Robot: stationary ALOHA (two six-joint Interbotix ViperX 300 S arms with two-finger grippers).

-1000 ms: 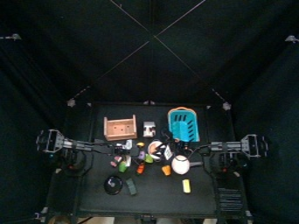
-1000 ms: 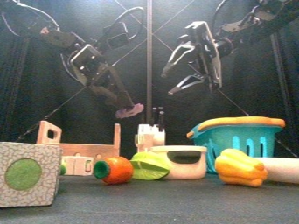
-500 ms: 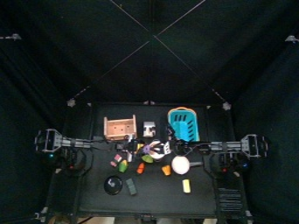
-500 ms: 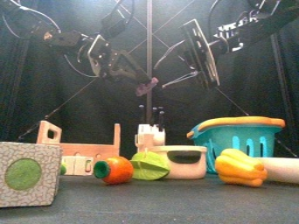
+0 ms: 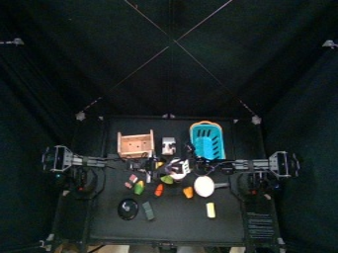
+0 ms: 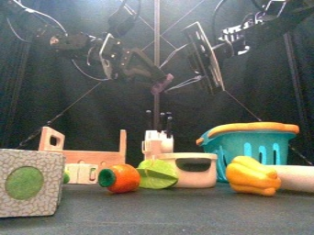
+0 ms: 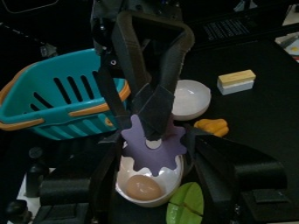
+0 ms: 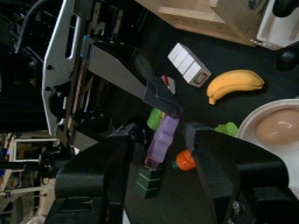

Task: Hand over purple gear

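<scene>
Handover in progress, mid-air above the tabletop [image 6: 147, 216].

Purple gear [image 7: 155, 144] sits high over the cluttered middle of the tabletop, well clear of the bowl [image 6: 196, 171], teal basket [image 6: 252, 147] and wooden rack [image 6: 86, 151] below. Front view: gear [image 6: 159, 84] hangs between the two arms.

Change over the last second: a second ago the left end effector [image 6: 138, 69] held the gear low and off to its own side, with the right end effector [image 6: 203, 60] apart and above. Half a second ago both had risen and closed the gap. Now they meet at the centre, gear between them.

Left end effector [image 7: 152, 114]: jaws wide around the gear, one finger [image 7: 138, 87] at each edge, per the left wrist view.

Right end effector [image 8: 163, 144]: right wrist view shows the gear [image 8: 165, 138] edge-on between its jaws, which stand spread on either side of it. Cannot confirm contact; judged open, not yet clamped.

Meaning for the task: approach and alignment look done. Transfer itself is not. Judgement: right must clamp before left lets go, otherwise the gear drops into the clutter below.
</scene>
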